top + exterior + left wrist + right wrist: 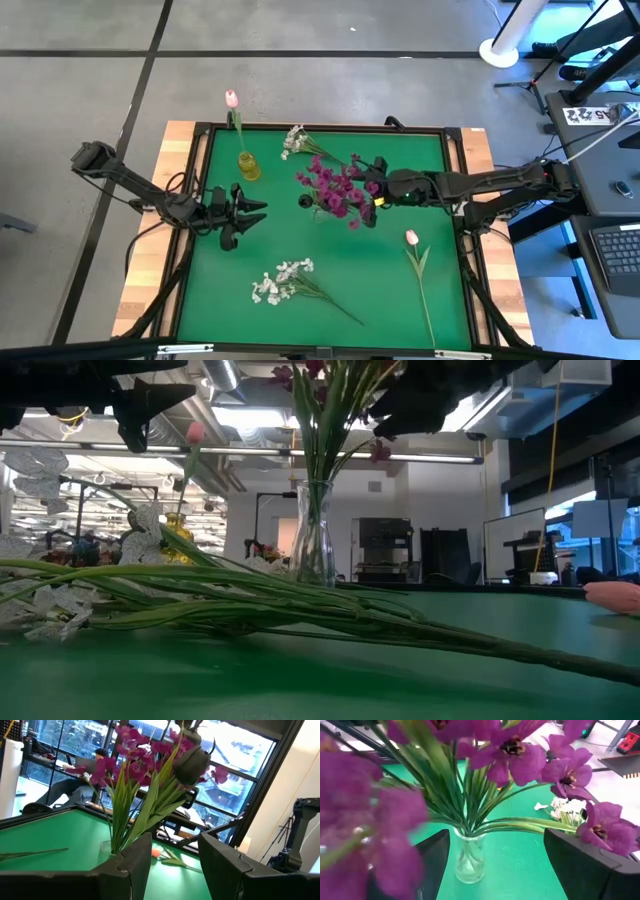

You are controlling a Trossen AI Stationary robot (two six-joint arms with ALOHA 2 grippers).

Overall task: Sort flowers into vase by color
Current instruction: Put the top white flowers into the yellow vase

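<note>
Green tabletop (400, 300) carries a glass vase (469, 857) of purple flowers (338, 188) at its middle, blooms hiding the right gripper (372, 195), its fingers spread wide and empty. Two white sprays (282, 279), two pink tulips (411, 238). Left gripper (252, 211) half open, empty.

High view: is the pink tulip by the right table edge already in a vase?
No, that pink tulip lies flat on the green mat, apart from the glass vase holding the purple flowers.
</note>
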